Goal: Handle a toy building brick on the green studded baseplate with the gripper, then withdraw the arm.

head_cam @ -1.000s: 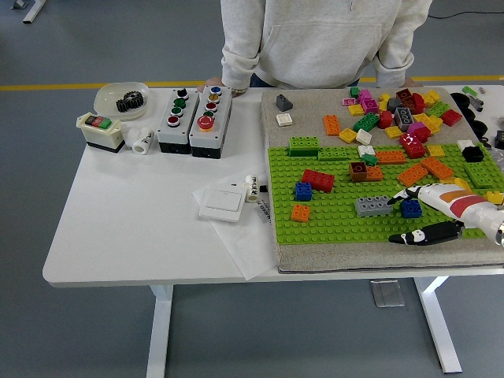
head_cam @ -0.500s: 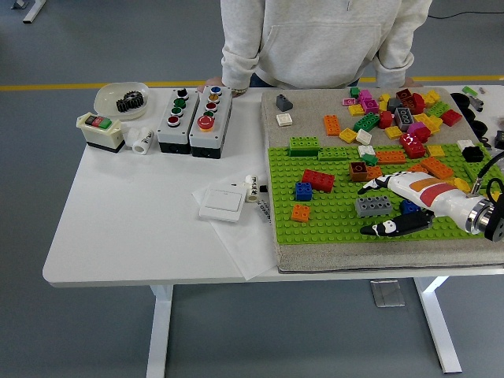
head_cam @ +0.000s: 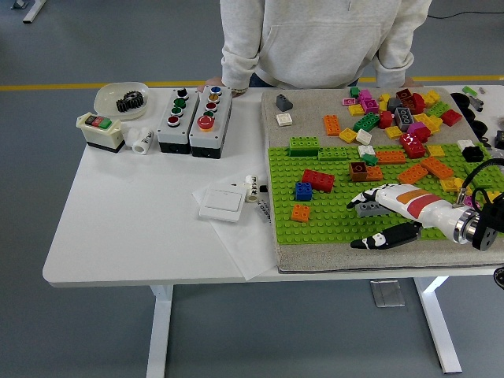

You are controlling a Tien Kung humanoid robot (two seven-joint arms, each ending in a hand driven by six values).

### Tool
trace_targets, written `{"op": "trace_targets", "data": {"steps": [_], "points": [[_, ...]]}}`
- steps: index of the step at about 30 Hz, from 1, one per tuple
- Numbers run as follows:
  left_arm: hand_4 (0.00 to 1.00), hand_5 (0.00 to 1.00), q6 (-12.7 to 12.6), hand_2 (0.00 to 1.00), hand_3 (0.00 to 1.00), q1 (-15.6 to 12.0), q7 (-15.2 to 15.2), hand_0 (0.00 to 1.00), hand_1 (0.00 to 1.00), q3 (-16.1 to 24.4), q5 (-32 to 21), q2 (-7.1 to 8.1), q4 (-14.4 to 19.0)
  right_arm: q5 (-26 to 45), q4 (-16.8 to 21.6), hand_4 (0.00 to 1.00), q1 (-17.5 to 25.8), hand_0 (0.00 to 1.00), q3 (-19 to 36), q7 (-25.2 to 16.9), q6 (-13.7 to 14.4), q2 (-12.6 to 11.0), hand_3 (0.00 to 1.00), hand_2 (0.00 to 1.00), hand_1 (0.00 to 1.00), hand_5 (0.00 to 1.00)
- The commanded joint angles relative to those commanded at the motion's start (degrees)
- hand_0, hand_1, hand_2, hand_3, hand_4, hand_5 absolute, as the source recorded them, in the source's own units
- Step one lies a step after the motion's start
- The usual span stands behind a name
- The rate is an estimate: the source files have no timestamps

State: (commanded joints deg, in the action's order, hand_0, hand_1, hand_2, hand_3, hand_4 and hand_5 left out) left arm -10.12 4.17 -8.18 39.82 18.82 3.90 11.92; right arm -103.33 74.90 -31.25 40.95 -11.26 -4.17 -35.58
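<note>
Baseplate [head_cam: 331, 213], green and studded, lies on a grey mat [head_cam: 315, 106] at the right of the white desk [head_cam: 142, 220]; it is my landmark. My right hand [head_cam: 386, 216] reaches in from its right edge and hovers over its lower middle. The fingers [head_cam: 364, 194] are spread, with the thumb low near the plate's near edge, and they pinch nothing. The grey brick [head_cam: 368, 209] sits just under the fingertips, so I judge this the approach to the grasp. Next I must lower and close on that brick squarely without nudging the orange brick [head_cam: 300, 213] to its left. Beyond the baseplate stands a person in a pale hoodie [head_cam: 315, 39]. Left of it lie a white switch [head_cam: 220, 203] and button boxes [head_cam: 193, 120]. Grey floor shows all around.
</note>
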Motion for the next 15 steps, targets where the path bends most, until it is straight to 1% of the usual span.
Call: {"op": "trace_targets", "data": {"steps": [15], "points": [[0.836, 0.708, 0.0, 0.875, 0.799, 0.14, -0.11, 0.814, 0.869, 0.09, 0.27, 0.11, 0.05, 0.57, -2.5, 0.998, -0.33, 0.885, -0.65, -0.62, -0.05, 0.47, 0.788, 0.8, 0.792, 0.799]]}}
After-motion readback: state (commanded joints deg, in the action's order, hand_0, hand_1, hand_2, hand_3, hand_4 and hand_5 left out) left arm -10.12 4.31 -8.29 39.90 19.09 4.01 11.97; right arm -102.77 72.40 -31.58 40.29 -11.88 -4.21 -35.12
